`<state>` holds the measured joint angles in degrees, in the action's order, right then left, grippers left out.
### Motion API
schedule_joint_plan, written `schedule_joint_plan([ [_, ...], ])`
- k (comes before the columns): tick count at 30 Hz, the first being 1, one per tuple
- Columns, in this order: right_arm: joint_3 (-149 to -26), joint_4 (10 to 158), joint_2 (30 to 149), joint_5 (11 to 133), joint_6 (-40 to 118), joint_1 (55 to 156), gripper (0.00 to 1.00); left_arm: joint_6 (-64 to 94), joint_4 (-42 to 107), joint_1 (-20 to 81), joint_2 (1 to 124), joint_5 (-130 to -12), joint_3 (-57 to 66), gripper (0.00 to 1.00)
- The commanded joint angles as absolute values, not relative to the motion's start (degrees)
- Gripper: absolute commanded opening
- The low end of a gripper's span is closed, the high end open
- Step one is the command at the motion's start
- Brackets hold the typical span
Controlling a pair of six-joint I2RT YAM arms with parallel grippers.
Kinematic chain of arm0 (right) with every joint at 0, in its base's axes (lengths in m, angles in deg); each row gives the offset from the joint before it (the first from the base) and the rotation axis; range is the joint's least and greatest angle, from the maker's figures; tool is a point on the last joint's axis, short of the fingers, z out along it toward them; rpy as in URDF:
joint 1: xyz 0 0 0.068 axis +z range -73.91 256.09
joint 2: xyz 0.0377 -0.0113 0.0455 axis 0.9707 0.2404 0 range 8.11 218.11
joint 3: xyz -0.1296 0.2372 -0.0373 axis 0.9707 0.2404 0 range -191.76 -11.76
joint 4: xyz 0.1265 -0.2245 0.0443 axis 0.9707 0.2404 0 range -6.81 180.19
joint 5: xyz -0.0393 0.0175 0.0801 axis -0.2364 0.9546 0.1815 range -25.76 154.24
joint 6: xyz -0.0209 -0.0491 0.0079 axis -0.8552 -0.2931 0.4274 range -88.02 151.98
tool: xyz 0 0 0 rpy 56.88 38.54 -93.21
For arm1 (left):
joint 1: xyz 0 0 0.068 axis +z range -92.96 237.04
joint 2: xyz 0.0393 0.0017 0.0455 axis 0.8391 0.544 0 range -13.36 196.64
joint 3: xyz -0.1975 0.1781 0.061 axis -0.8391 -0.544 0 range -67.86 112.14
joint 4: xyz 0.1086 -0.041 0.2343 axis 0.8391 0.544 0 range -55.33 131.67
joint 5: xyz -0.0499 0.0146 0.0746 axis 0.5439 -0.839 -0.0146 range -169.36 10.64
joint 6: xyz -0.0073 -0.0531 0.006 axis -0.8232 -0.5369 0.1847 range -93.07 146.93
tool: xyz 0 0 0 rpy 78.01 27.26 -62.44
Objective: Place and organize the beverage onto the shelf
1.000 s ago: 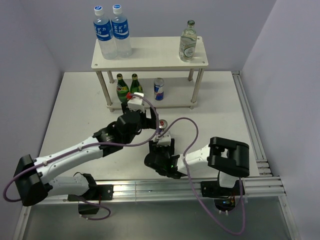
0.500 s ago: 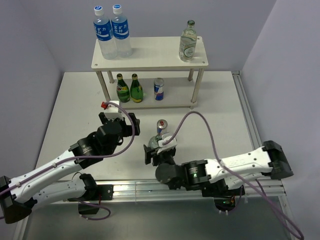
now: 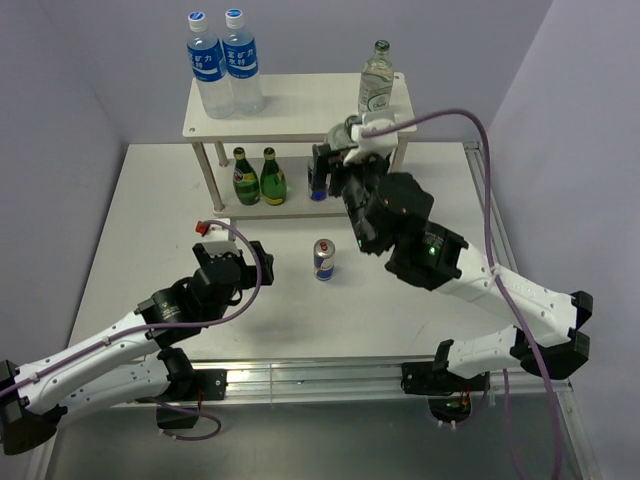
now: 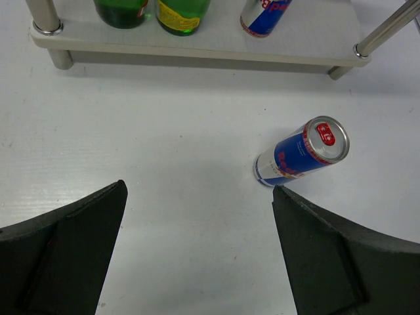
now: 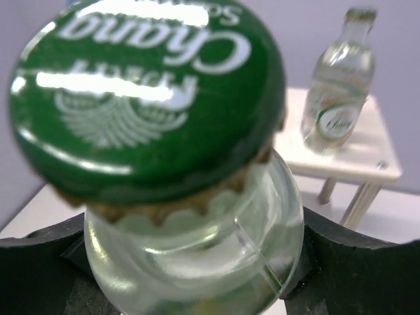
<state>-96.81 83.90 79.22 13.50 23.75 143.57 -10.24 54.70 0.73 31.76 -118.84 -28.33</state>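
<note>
Your left gripper [image 4: 197, 197] has pulled back, wide open and empty, leaving one can [image 3: 323, 259] upright on the counter [image 3: 150, 220]. Your right gripper [image 5: 197, 262] has swung its clamped clear bottle [image 5: 147, 98] up to the shelf [image 3: 300, 110], near its twin [image 3: 375, 85]; placing it looks next.

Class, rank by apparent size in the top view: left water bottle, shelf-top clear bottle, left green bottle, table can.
1. left water bottle
2. shelf-top clear bottle
3. left green bottle
4. table can
The first two stand nearer the camera, so their lead is unsure.
</note>
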Motion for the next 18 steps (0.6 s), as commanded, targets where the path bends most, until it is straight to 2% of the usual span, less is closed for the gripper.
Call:
schedule_joint_plan([
  [1,-106.82,82.75,83.25,22.83,18.18,138.34,0.0,-11.92,53.92,0.18,30.32,-119.52,-29.18,0.99],
  [13,-139.16,96.1,107.85,36.55,22.31,120.66,0.0,-13.77,52.34,-1.84,28.74,-117.5,-33.4,0.99],
  [18,-146.84,98.66,114.27,39.01,23.54,116.26,0.0,-14.03,51.2,-3.42,28.74,-118.29,-34.63,0.99],
])
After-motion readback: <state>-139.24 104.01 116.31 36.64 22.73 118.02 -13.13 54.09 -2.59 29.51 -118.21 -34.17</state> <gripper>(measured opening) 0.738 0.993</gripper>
